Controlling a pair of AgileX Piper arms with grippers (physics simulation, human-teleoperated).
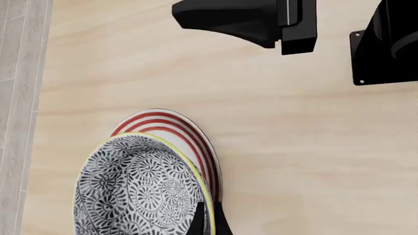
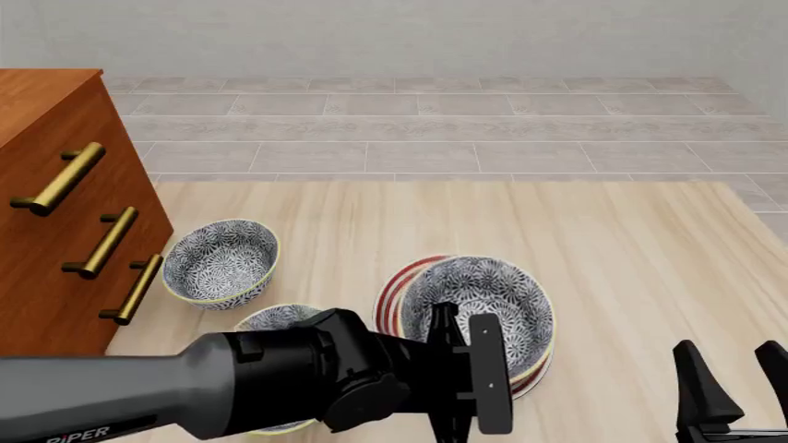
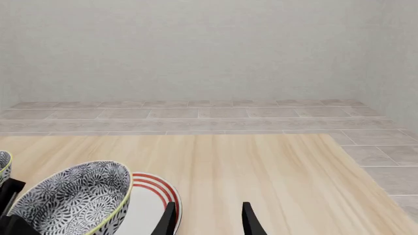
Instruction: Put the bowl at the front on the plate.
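Bowl [image 1: 140, 188] in our left wrist view fills the near part of the frame: deep, round, dark blue-grey and white floral inside, with a thin pale yellow rim, and we see one black finger [image 1: 207, 220] of the left gripper at that rim, with the plate [image 1: 171, 128] showing its red rings just beyond and under it. We judge it a stiff, glazed, rather slippery and breakable piece, light enough for one arm, best taken by pinching the rim wall as we do here. In our front view the left gripper [image 2: 459, 369] grasps the bowl [image 2: 483, 297] at its near rim, jaws clenched on the wall, and the bowl sits tilted over the plate [image 2: 397, 288], toward the front edge of the tabletop [image 2: 615, 249]; whether it already rests on the plate we cannot tell. Two look-alike bowls, the one [image 2: 221, 261] beside the wooden drawer unit [image 2: 50, 212] and another [image 2: 273, 318] half hidden by our arm, stand nearer the left edge. In our right wrist view the bowl [image 3: 78, 198] leans over the plate [image 3: 153, 196], and the right gripper [image 3: 207, 219] stands released, holding nothing.
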